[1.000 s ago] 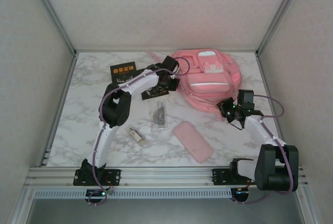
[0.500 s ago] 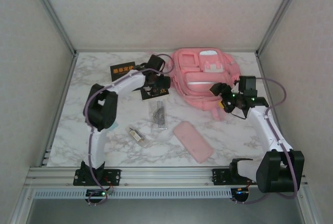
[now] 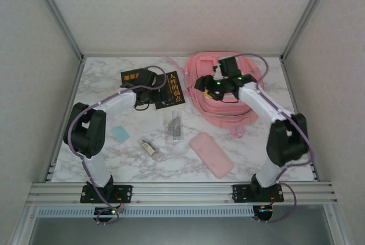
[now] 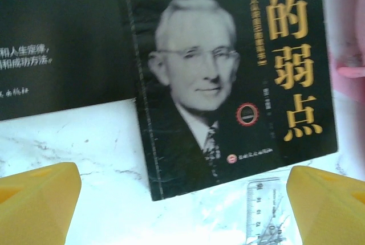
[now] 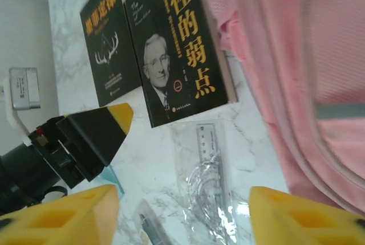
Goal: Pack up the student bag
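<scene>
The student bag [image 3: 228,115] is lying upper right on the desk [image 3: 251,148]. The left hand [image 4: 182,211] is gaping over the portrait book [image 4: 217,85], likely to grab it; the right hand [image 3: 206,87] is hovering open at the bag's edge.

You were working over a white-and-grey marble-patterned tabletop [image 3: 251,148], smooth with a soft sheen. The big pink cloth backpack [image 5: 342,40] showed a fine, matt weave, with smoother piping along its seams. The black paperback with the portrait cover [image 4: 217,85] was glossy card that caught the light, its gold lettering printed flat. The second black paperback with the antler design [image 5: 108,45] looked just as slick. The clear plastic sleeve of rulers [image 5: 208,171] glinted and wrinkled. The oblong pink pencil case [image 3: 211,154] looked smooth and matt. The yellow fingers [image 4: 34,205] of your left gripper [image 4: 182,176] were matt plastic. The silver frame rail [image 3: 182,191] was ribbed bare metal.
</scene>
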### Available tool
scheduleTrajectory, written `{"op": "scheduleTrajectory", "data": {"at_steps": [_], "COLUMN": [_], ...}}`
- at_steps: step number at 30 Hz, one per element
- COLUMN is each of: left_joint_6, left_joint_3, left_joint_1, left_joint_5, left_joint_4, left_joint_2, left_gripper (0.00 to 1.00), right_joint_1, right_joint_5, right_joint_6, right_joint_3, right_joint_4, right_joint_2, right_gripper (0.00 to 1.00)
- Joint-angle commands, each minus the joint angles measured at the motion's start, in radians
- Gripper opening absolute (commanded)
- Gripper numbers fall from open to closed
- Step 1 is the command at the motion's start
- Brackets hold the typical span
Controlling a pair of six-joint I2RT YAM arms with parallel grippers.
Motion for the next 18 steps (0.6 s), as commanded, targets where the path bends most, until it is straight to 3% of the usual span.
{"op": "scheduleTrajectory", "data": {"at_steps": [1,10,18], "left_joint_6": [-0.083,-0.113,-0.131], "left_joint_3": [-0.022,-0.024,-0.019], "left_joint_1": [0.028,0.056,0.059], "left_joint_5": [0.1,0.127,0.107], "left_joint_4": [0.11,0.171,0.141], "left_joint_2": [0.001,0.066,0.125], "left_gripper": [0.93,0.91,0.84], "right_joint_1": [0.043,0.09,0.128], "right_joint_5": [0.047,0.123,0.329], "right_joint_6": [-0.061,-0.137,-0.208], "right_joint_3": [0.117,0.459,0.748], "right_joint_4": [-0.015,-0.103,-0.279], "right_joint_2": [0.137,0.505,0.711], "right_gripper": [0.5,0.39,0.38]}}
